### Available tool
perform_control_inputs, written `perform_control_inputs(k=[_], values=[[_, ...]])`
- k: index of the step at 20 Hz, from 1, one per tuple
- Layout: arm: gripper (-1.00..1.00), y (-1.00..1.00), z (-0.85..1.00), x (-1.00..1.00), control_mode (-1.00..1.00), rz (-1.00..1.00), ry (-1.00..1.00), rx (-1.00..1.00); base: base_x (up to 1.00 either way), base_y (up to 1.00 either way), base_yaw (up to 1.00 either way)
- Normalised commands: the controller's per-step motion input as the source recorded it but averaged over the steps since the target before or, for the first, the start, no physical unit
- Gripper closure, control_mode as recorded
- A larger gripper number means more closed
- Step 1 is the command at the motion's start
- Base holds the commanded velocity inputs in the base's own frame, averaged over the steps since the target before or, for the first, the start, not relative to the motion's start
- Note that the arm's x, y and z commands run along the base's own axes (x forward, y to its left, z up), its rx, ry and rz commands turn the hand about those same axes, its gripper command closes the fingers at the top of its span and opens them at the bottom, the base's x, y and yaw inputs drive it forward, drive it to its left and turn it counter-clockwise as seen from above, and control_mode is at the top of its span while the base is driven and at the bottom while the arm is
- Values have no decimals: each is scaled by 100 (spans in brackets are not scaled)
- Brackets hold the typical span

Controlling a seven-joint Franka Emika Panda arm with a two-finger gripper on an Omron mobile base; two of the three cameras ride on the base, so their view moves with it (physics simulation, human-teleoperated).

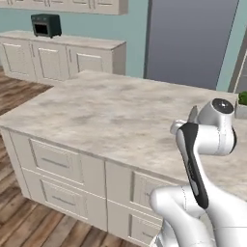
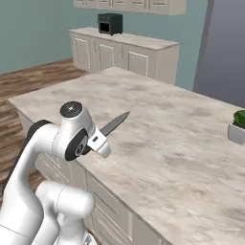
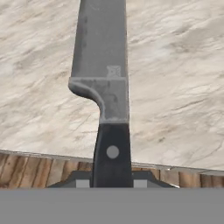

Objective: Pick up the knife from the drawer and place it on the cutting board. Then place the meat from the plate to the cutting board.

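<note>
Gripper (image 3: 112,181): jaws clamped on black handle of knife (image 3: 103,61); blade toward 12 o'clock in hand view, above marble counter (image 3: 175,87).

Knife (image 3: 101,65): grey blade, blk handle; countertop (image 1: 106,116): beige marble veining.

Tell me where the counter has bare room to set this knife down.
Nearly the whole marble island counter is bare: the broad stretch ahead of the knife, from the near edge to the far corner. The one occupied spot is the right edge, where a small potted plant stands. The gripper is shut on the knife's black handle, blade pointing out over the open stone.
</note>
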Motion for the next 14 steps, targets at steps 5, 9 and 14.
perform_control_inputs(k=[5,9,14], values=[[100,0,0,0,100,0,0,0,0,0,-50],[100,0,0,0,100,0,0,0,-9,-30,-71],[100,0,0,0,100,0,0,0,-8,-54,-76]])
